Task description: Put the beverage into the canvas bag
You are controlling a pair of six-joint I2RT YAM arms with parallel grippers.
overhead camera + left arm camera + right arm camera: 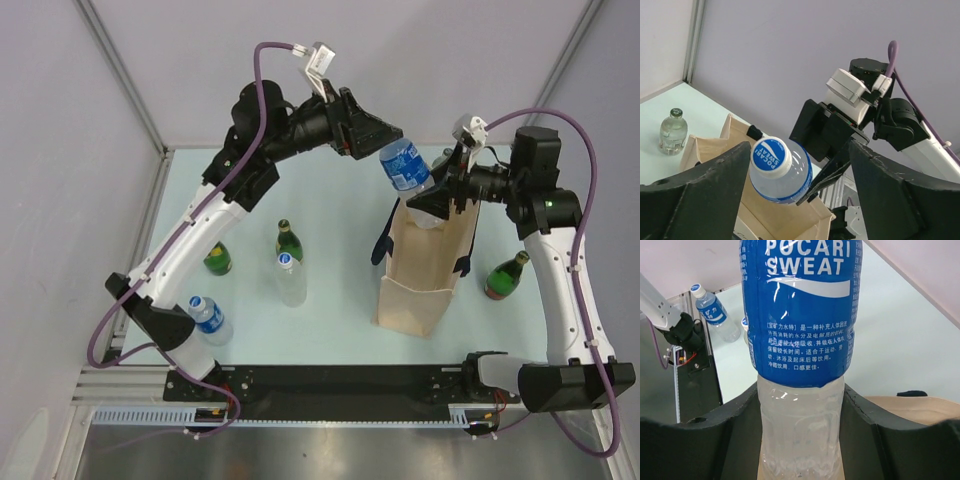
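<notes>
Right gripper (800, 420) — clamped on the beverage (405, 165) at its clear part, tilted over the canvas bag (420, 290); left gripper (799, 150) — spread wide, holding nothing. Probably full, slick, thin-walled: grip firmly beside the label (800, 315).

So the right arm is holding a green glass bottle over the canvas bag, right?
No. It's a clear plastic bottle with a blue label, not green glass. The right wrist view shows it between the right fingers, over the canvas bag.
</notes>
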